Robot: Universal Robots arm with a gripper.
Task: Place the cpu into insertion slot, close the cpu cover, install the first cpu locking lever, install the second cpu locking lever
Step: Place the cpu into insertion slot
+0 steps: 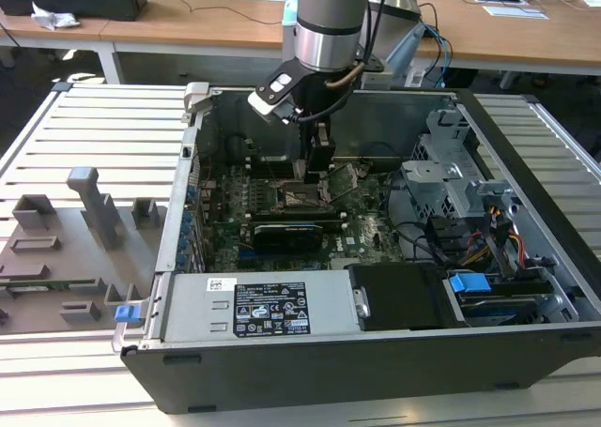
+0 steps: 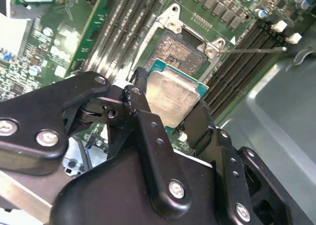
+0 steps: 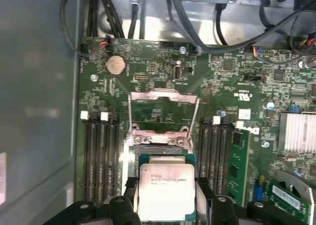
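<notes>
We're holding the cpu (image 2: 177, 94) flat, the gripper's (image 1: 317, 169) fingers (image 2: 148, 131) clamping two opposite edges of it. It's hanging just over the insertion slot (image 2: 180, 54), near the middle of the motherboard (image 1: 371, 230) that's sitting inside the open computer case (image 1: 376, 366). The cpu cover (image 3: 163, 95) is standing flipped open right beside the slot, and memory slots (image 3: 101, 156) are running along both sides.

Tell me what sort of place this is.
Probably a robotics lab or test workshop: an open computer case sits on a slatted metal table, wooden desks with papers stand behind, and a robot gripper holds a chip over the motherboard.
</notes>
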